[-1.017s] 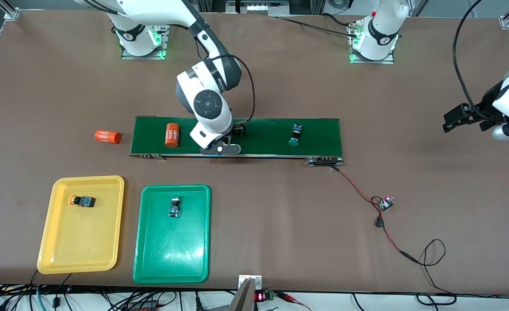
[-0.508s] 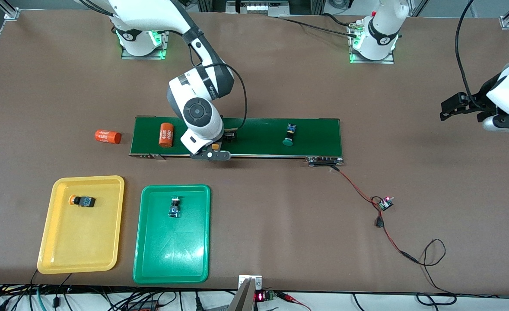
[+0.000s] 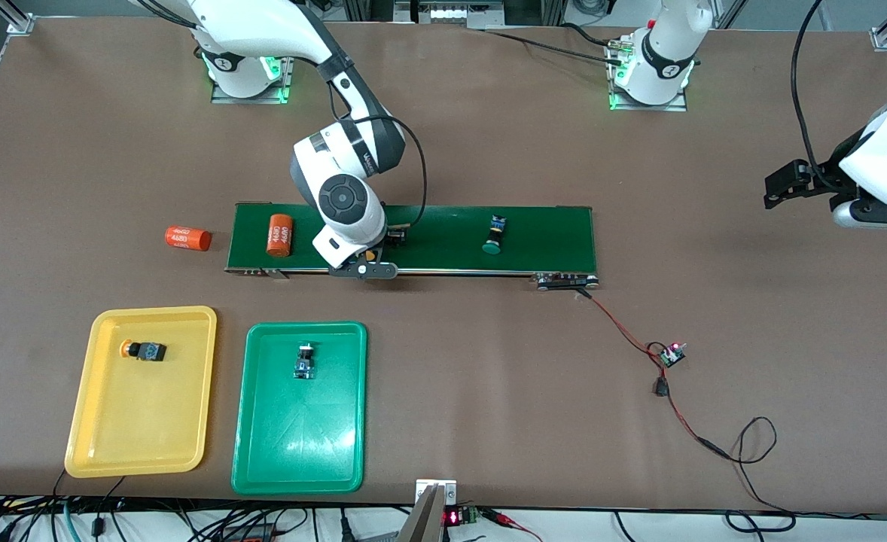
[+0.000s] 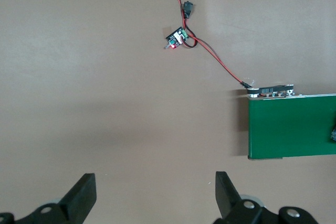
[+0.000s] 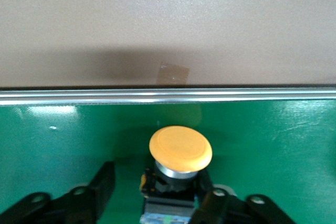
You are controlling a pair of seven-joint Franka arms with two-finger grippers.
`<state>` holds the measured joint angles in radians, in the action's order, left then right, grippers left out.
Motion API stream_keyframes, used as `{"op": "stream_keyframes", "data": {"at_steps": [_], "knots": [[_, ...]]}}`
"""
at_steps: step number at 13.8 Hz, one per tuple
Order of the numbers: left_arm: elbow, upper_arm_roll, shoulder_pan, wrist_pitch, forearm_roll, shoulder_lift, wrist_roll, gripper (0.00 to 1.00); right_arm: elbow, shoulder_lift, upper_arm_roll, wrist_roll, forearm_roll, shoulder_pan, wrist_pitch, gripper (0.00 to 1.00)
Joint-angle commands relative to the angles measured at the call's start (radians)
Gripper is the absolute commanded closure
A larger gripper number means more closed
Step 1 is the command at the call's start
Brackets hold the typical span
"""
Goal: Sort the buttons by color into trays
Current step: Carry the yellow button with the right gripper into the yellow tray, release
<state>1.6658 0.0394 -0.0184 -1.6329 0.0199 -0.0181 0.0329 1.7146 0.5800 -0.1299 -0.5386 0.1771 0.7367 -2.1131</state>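
Buttons near the table's front edge: a yellow-capped button [image 3: 142, 350] in the yellow tray [image 3: 112, 444], another [image 3: 304, 360] in the green tray [image 3: 293, 452]. On the conveyor belt [image 3: 549, 241] lie an orange cylinder [image 3: 278, 235], a green-capped button [image 3: 495, 233] and an orange-capped button [image 5: 180, 153] (the right hand [image 3: 368, 265] straddles it, fingers [image 5: 102, 182] not quite touching). Left hand [image 4: 155, 195] waits open over bare table.

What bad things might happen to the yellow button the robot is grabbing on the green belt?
1. The right gripper fingers sit at the yellow button's body but may not be tight, so it might slip when lifted.
2. The button lies close to the conveyor belt's metal edge, so it might tumble off.
3. The green button and an orange cylinder also ride this belt and could get bumped.
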Motion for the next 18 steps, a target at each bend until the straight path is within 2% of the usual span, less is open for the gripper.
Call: {"op": "stream_keyframes", "data": {"at_steps": [1,4,6,10,15,18], "knots": [[-0.017,0.019,0.002,0.022,0.018,0.004,0.021,0.00,0.005,-0.015,0.007,-0.012,-0.005,-0.013,-0.004,0.85],[-0.017,0.028,0.000,0.024,0.018,0.004,0.019,0.00,-0.035,-0.022,0.006,-0.005,0.001,-0.019,-0.002,1.00],[-0.018,0.028,0.000,0.038,0.018,0.004,0.019,0.00,-0.078,-0.029,-0.002,0.000,-0.005,-0.023,0.022,1.00],[-0.018,0.036,0.000,0.047,0.017,0.006,0.019,0.00,-0.231,-0.029,-0.073,0.093,-0.013,-0.068,0.142,1.00],[-0.018,0.042,0.000,0.047,0.017,0.007,0.019,0.00,-0.245,0.017,-0.073,0.464,-0.010,-0.267,0.124,1.00],[-0.024,0.042,0.000,0.042,0.017,0.004,0.019,0.00,-0.302,0.075,-0.073,0.714,-0.010,-0.373,0.119,1.00]]}}
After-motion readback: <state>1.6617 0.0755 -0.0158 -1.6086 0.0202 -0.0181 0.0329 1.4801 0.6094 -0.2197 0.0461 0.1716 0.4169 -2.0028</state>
